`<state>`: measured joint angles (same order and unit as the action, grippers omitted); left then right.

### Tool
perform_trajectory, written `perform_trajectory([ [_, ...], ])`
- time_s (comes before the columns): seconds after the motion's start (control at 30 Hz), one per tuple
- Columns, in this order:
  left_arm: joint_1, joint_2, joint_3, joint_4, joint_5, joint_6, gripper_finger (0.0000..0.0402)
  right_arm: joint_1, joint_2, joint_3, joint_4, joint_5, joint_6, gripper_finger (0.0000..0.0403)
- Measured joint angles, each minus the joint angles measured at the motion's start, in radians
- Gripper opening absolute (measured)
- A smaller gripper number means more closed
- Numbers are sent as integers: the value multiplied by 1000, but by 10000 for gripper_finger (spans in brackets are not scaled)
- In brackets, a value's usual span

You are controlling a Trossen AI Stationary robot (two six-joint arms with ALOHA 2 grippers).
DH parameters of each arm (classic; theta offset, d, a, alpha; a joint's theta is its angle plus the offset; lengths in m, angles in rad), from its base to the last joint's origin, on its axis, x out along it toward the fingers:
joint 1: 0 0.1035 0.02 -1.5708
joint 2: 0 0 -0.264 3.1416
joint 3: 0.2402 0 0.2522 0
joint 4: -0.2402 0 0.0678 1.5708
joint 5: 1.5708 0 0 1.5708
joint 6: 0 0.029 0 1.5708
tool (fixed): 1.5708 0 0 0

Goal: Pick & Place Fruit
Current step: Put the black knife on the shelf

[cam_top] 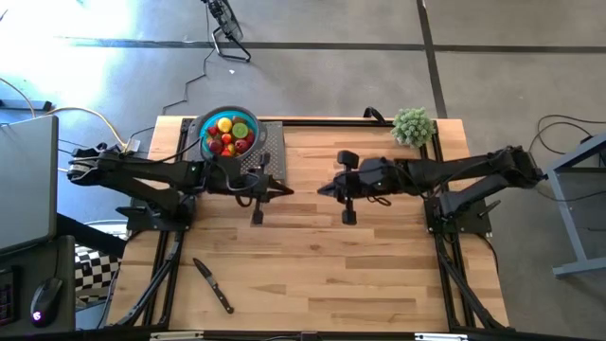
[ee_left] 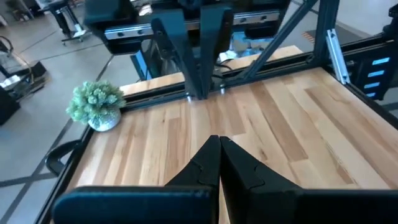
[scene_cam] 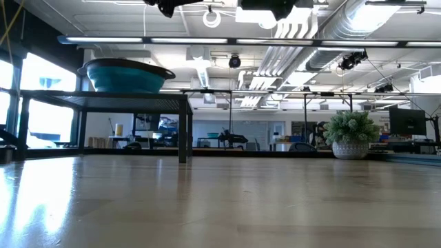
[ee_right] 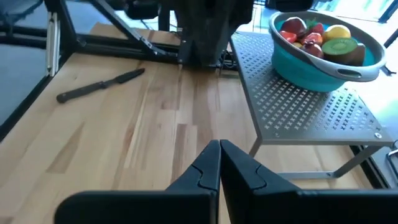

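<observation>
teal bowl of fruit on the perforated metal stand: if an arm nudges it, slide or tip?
The teal bowl would probably slide rather than tip: it looks wide and low. The perforated metal stand looks smooth, so little grip. Its fruit is heaped near the rim; a jolt might roll pieces out.

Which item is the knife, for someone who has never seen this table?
Start from the wooden table seen from above, and go to its near left corner, far from the raised perforated metal stand holding the teal bowl. The knife lies flat and alone on the bare wood: a slim dark handle and short blade, the only utensil there.
</observation>
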<state>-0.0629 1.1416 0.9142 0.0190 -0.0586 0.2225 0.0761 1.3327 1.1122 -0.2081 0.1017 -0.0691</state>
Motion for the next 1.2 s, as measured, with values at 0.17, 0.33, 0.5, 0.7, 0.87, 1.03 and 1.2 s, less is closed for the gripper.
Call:
perform_trajectory([
  [0.17, -3, 0, 0, 1, 3, -2, 0, -5, 0, 0, 41, 7, 45, 2],
  [0.33, -3, 0, 0, 33, 6, -25, 0, -5, 0, 1, 144, -8, 44, 2],
  [0.5, -3, 0, 0, 28, -24, -68, 0, -4, 0, 1, 135, -22, 46, 2],
  [0.7, -3, 0, 0, 5, -107, -153, 0, 16, 0, 1, 109, -2, 50, 2],
  [0.87, -3, 0, 0, -48, -108, -230, 0, 40, 0, 1, 80, 0, 50, 2],
  [1.03, -3, -19, 1, -76, -106, -202, 0, 50, -2, 1, 40, 3, 49, 2],
  [1.2, -3, -51, 2, -107, -109, -84, 0, 48, -25, 1, -13, 89, 43, 2],
])
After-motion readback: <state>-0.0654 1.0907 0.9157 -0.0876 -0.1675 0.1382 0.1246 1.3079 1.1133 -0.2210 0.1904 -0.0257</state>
